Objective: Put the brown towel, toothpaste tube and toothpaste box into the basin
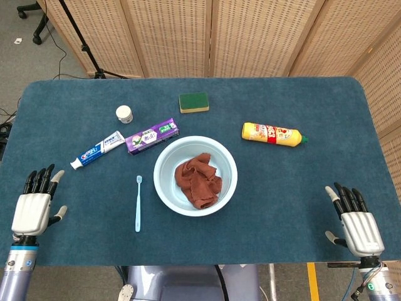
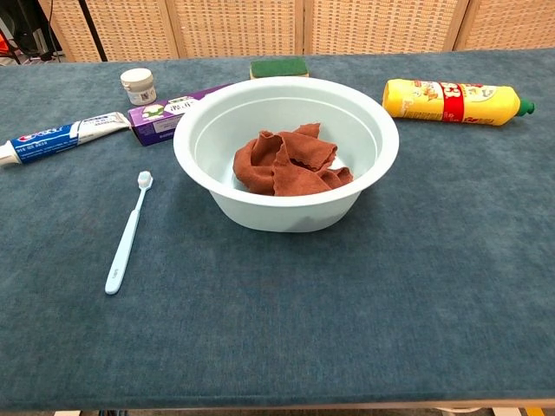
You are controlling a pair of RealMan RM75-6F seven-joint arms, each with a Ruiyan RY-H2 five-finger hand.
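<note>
The brown towel (image 1: 198, 180) (image 2: 290, 161) lies crumpled inside the pale blue basin (image 1: 166, 158) (image 2: 199, 121) at the table's middle. Left of the basin lies the purple toothpaste box (image 1: 151, 136) (image 2: 165, 113), and further left the white and blue toothpaste tube (image 1: 97, 149) (image 2: 61, 137), both flat on the cloth. My left hand (image 1: 33, 204) hovers at the near left edge, fingers apart, holding nothing. At the near right edge my right hand (image 1: 356, 221) is likewise spread and empty. Neither hand shows in the chest view.
A light blue toothbrush (image 1: 138, 202) (image 2: 127, 234) lies left of the basin. A small white jar (image 1: 124, 113) (image 2: 138, 85), a green sponge (image 1: 193, 102) (image 2: 279, 67) and a yellow bottle (image 1: 273, 133) (image 2: 453, 101) sit further back. Wicker screens stand behind the table.
</note>
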